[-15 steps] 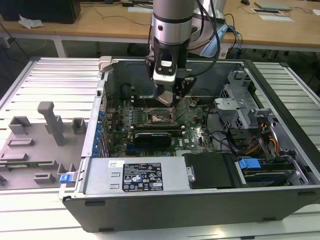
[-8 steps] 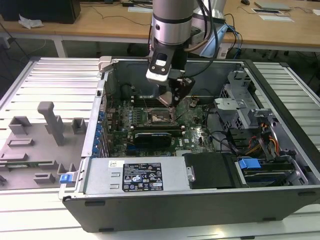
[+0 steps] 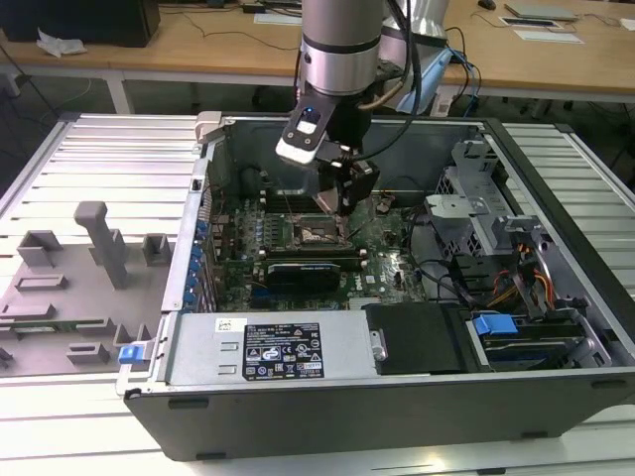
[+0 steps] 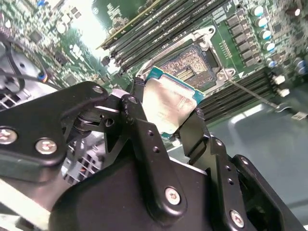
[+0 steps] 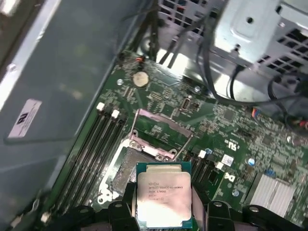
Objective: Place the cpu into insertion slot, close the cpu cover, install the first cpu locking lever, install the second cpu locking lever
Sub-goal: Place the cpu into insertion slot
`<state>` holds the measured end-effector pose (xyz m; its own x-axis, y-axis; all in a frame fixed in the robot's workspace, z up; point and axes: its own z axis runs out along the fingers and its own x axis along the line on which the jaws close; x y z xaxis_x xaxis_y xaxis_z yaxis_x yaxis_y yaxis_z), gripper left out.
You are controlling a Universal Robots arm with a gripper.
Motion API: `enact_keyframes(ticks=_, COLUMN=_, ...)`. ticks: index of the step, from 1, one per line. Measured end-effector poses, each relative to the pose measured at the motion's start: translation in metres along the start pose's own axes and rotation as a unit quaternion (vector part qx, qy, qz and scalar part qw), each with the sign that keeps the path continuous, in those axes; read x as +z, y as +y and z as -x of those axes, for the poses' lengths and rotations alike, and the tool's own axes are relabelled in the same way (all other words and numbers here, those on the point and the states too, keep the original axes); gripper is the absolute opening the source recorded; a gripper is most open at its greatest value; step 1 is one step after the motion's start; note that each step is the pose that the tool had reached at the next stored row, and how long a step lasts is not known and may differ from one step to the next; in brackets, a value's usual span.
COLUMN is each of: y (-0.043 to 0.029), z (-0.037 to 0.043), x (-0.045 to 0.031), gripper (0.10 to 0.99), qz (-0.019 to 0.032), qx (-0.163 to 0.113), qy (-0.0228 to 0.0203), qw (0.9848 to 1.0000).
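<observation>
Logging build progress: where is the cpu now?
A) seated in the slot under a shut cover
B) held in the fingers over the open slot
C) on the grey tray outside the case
B: in the second wrist view the fingers grip the cpu by its edges, above the bare insertion slot; the cpu cover stands raised in the first wrist view.

Silvery cpu [image 5: 163,197] just above open insertion slot [image 4: 191,66]

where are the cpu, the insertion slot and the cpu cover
cpu [image 5: 163,195], first wrist view, middle of its metal top
insertion slot [image 4: 188,68], second wrist view, its bare contact field
cpu cover [image 5: 150,147], first wrist view, frame bar nearest the slot
</observation>
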<state>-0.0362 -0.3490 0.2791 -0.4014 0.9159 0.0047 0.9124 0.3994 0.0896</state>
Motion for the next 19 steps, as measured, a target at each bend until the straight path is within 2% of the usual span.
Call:
enact_keyframes(ticks=4, y=-0.0003, z=0.0, x=0.0037, gripper=0.541, qz=0.0002, qx=0.046, qy=-0.0041, qw=0.9989)
enact_keyframes(ticks=5, y=-0.0005, z=0.0, x=0.0053, gripper=0.541, qz=0.0003, qx=0.066, qy=-0.0059, qw=0.9978)
enact_keyframes(ticks=8, y=-0.0007, z=0.0, x=0.0073, gripper=0.541, qz=0.0004, qx=0.093, qy=-0.0084, qw=0.9956)
enact_keyframes(ticks=9, y=-0.0008, z=0.0001, x=0.0082, gripper=0.541, qz=0.0005, qx=0.105, qy=-0.0095, qw=0.9944)
enact_keyframes(ticks=10, y=-0.0009, z=0.0001, x=0.0096, gripper=0.541, qz=0.0006, qx=0.124, qy=-0.0112, qw=0.9922)
enact_keyframes(ticks=11, y=-0.001, z=0.0001, x=0.0114, gripper=0.541, qz=0.0007, qx=0.147, qy=-0.0132, qw=0.989)
enact_keyframes(ticks=13, y=-0.0013, z=-0.0007, x=0.0145, gripper=0.541, qz=0.0008, qx=0.166, qy=-0.0149, qw=0.9861)
enact_keyframes(ticks=14, y=-0.0013, z=-0.0016, x=0.0164, gripper=0.541, qz=0.0008, qx=0.17, qy=-0.0153, qw=0.9853)
enact_keyframes(ticks=19, y=-0.0006, z=-0.0106, x=0.0243, gripper=0.541, qz=0.0008, qx=0.174, qy=-0.0157, qw=0.9847)
